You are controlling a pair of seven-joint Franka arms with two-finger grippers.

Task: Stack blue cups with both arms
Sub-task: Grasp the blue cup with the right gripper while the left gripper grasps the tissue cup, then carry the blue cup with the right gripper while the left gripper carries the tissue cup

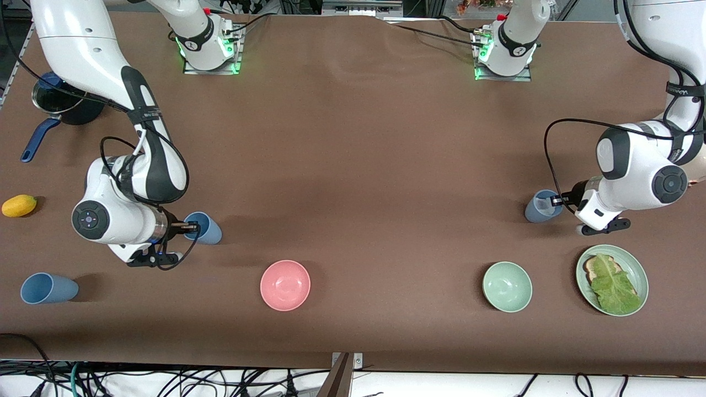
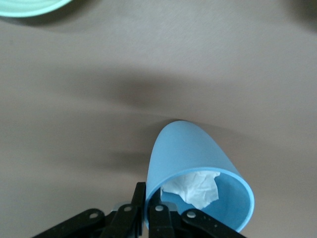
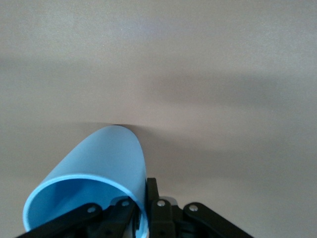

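Observation:
A sky blue cup (image 1: 206, 229) stands upright at the right arm's end of the table. My right gripper (image 1: 192, 225) is shut on its rim, one finger inside the mouth and one outside. In the right wrist view that blue cup (image 3: 99, 168) sits in the right gripper (image 3: 145, 198). At the left arm's end a grey-blue cup (image 1: 541, 206) stands upright, with my left gripper (image 1: 559, 200) shut on its rim. The left wrist view shows this blue cup (image 2: 190, 153), a white patch inside it, pinched by the left gripper (image 2: 150, 194). Another blue cup (image 1: 48, 288) stands loose, nearer the front camera than the right gripper's cup.
A pink bowl (image 1: 285, 285) and a pale green bowl (image 1: 507, 286) stand nearer the front camera. A green plate (image 1: 640, 270) with bread and lettuce lies by the left gripper. A yellow fruit (image 1: 19, 205) and a dark pot (image 1: 60, 102) with a blue handle sit at the right arm's end.

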